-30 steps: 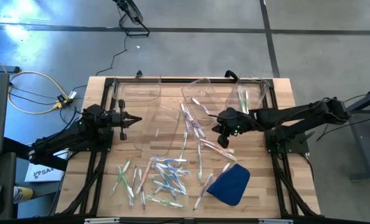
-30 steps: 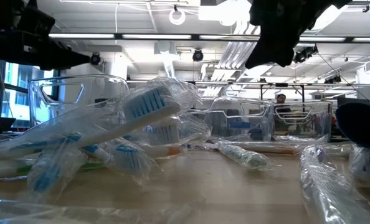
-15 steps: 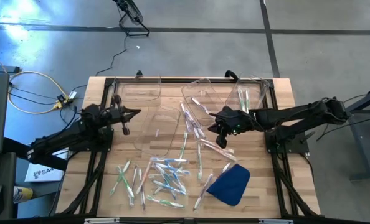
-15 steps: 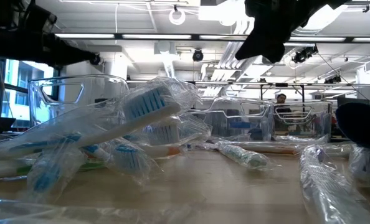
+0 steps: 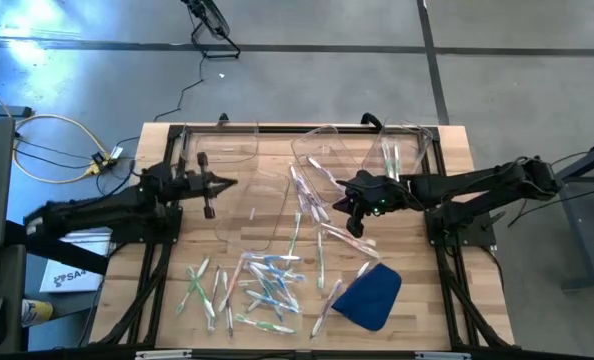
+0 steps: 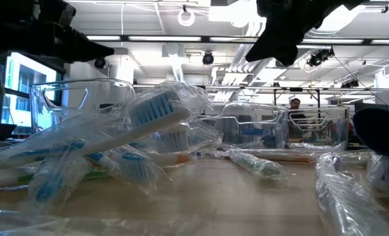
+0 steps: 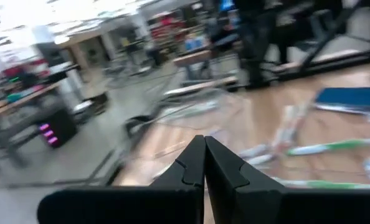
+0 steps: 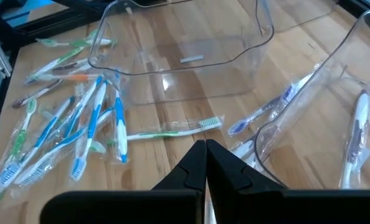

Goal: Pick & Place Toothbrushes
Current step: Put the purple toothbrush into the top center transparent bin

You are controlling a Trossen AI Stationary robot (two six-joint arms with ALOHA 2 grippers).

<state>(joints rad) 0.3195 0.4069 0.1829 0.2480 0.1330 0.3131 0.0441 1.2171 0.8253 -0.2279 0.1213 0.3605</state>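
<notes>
Toothbrushes (image 5: 267,285) are lying scattered toward the table's (image 5: 427,300) front edge, awaiting pickup; right gripper (image 5: 339,196) and left gripper (image 5: 227,183) are hovering fully closed, holding nothing.

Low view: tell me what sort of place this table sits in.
Probably a large open lab or workshop. Beyond the toothbrushes on the wooden table, exposed ceiling pipes and strip lights run overhead, more benches and racks stand behind, and a person is working at one.
</notes>
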